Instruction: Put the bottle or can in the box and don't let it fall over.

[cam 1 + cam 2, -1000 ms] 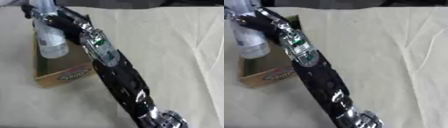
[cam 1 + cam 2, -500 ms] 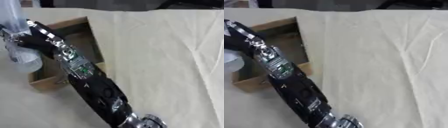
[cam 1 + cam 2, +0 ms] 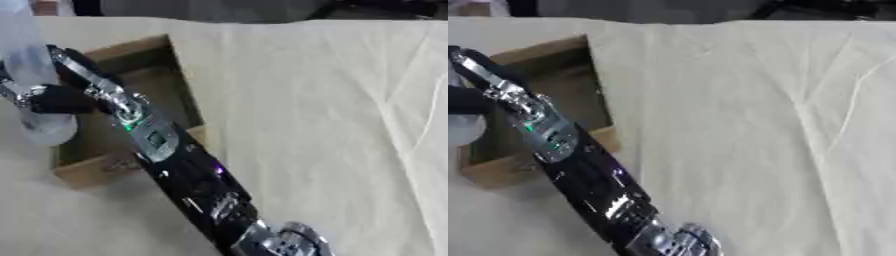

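Note:
A clear plastic bottle [image 3: 31, 65] stands upright at the far left, its base at the left rim of the open cardboard box [image 3: 83, 172]. My right hand [image 3: 54, 98] is shut on the bottle's middle, fingers curled round it. The right arm runs from the bottom centre up and left across the box and hides much of the inside. Whether the bottle's base is inside the box or just outside the left wall, I cannot tell. The left hand shows in neither view.
A cream cloth [image 3: 332, 125] with a few creases covers the table to the right of the box. Dark shapes [image 3: 815, 7] lie along the table's far edge.
The whole picture has shifted, so the camera moved. Against the box, the bottle in my right hand has gone from over the inside to the left rim.

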Available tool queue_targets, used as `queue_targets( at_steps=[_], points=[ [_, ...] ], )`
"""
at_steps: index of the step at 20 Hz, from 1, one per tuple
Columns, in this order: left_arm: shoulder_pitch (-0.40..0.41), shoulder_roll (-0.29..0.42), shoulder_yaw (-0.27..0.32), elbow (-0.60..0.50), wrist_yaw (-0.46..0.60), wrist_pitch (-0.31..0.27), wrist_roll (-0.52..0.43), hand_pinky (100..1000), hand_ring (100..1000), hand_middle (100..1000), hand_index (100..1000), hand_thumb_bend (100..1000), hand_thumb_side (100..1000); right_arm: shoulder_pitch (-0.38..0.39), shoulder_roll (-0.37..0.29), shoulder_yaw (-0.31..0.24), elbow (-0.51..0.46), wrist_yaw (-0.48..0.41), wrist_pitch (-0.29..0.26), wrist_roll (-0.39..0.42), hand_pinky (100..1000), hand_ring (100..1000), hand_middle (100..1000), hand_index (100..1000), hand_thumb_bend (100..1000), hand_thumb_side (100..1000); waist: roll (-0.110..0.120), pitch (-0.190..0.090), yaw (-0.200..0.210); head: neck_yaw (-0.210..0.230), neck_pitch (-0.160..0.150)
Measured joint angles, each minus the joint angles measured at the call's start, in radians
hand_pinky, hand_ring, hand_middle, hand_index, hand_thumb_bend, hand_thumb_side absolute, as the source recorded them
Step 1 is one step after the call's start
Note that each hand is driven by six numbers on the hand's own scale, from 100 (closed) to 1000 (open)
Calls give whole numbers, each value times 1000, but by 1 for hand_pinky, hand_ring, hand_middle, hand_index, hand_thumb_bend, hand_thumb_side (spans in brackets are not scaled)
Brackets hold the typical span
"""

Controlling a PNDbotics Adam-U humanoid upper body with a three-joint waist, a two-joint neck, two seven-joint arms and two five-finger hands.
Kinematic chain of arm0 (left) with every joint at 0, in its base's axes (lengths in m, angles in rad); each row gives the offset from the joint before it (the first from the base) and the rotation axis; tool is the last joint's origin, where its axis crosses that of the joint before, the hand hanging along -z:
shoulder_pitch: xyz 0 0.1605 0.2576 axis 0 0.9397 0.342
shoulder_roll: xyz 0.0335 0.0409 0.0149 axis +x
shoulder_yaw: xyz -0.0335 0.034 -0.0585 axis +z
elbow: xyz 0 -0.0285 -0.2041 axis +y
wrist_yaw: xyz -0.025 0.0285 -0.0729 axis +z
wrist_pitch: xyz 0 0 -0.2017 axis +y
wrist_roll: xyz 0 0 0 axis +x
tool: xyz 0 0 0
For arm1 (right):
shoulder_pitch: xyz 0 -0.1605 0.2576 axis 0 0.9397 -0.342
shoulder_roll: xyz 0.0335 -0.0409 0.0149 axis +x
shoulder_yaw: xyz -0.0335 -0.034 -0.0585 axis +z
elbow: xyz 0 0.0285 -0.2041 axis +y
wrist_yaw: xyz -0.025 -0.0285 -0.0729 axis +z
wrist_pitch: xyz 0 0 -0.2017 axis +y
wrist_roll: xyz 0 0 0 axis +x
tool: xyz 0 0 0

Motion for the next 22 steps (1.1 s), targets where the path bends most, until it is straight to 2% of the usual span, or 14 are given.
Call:
queue_targets(
  at_steps=[4,8,9,10,11,13,17,22],
  points=[
    [1,0,0,0,0,0,1,1000,1000,799,803,100,100,-10,-4,1,-25,90,63,120,1000,1000,1000,1000,100,457,5,-1,-7,7,0],
    [3,0,1,0,0,-1,3,1000,1000,798,803,100,100,-14,-8,-7,-60,144,121,195,1000,1000,1000,996,100,460,7,-2,-14,16,1],
    [4,0,1,0,0,-1,3,1000,1000,798,803,100,100,-14,-9,-10,-67,148,133,198,1000,1000,1000,953,100,458,7,-2,-15,18,1],
    [6,0,1,0,0,-1,3,1000,1000,798,803,100,100,-15,-9,-12,-73,148,144,196,1000,1000,1000,953,100,458,7,-3,-16,18,1],
    [7,0,1,0,0,-1,3,1000,1000,798,803,100,100,-15,-9,-15,-78,146,156,190,999,1000,942,859,100,454,8,-3,-17,19,1],
    [8,0,1,0,0,0,3,1000,1000,798,804,100,100,-20,-14,-21,-79,128,187,169,986,1000,901,820,100,453,8,-3,-17,19,1],
    [10,0,1,0,0,2,5,1000,1000,798,803,100,100,-34,-32,-32,-79,74,240,129,992,1000,918,832,100,451,12,-3,-18,19,1],
    [12,0,4,0,0,3,6,1000,1000,797,803,100,100,-54,-62,-45,-71,42,252,96,1000,1000,957,867,100,436,12,-3,-23,21,1]
  ],
)
